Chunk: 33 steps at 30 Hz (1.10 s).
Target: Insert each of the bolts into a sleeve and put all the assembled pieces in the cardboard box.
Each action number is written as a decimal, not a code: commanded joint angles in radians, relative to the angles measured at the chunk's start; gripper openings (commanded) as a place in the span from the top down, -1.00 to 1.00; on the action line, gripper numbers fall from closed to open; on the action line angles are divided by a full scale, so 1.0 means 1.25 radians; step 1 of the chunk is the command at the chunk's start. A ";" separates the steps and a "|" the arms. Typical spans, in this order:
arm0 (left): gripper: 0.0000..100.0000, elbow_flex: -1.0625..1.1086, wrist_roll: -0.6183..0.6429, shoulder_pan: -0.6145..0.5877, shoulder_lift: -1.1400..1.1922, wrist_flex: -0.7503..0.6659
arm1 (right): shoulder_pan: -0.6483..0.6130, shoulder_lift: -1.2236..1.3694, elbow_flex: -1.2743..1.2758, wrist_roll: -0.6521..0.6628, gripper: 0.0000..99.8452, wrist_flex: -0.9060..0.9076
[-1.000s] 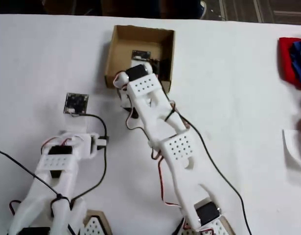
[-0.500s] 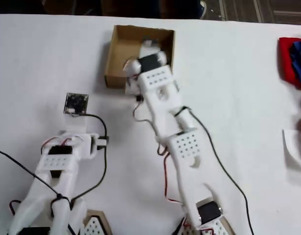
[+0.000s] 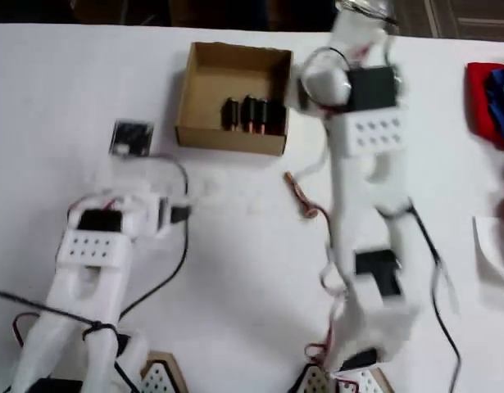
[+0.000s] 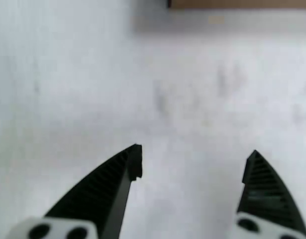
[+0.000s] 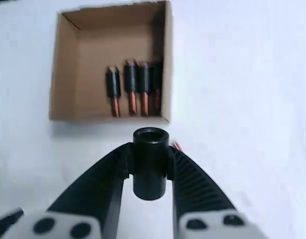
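On the white table [image 3: 235, 246], the cardboard box [image 3: 204, 78] is the landmark. The right gripper [image 5: 150, 152] hangs outside the box, near it, clenched on an upright black sleeve [image 5: 150, 174]. Whether a bolt sits in its bore I cannot tell. The left gripper [image 4: 193, 162], spread and empty, hovers near the box's outer wall. Four assembled pieces [image 5: 130, 79] lie against one inner wall. It seems best to confirm the bolt is in, then carry the sleeve over the box's bare floor and release it low.

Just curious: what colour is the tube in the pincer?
The tube is black; the right wrist view shows it best.
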 commanded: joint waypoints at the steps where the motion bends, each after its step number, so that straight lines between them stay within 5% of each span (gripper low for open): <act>1: 0.33 -0.219 0.031 0.119 0.028 0.082 | 0.060 -0.287 0.394 0.011 0.96 0.008; 6: 0.33 -0.454 0.029 0.243 0.327 0.109 | 0.220 -0.511 0.832 0.010 0.96 -0.190; 9: 0.33 -0.683 -0.004 0.298 0.555 0.239 | 0.343 -0.623 1.042 0.011 0.96 -0.320; 18: 0.33 -1.347 -0.539 0.408 0.978 0.691 | 0.601 -0.776 1.305 0.080 0.96 -0.403; 23: 0.32 -1.577 -0.664 0.393 1.138 0.655 | 0.663 -0.774 1.342 0.160 0.96 -0.406; 33: 0.33 -1.833 -0.676 0.400 1.345 0.651 | 0.817 -0.774 1.356 0.263 0.96 -0.404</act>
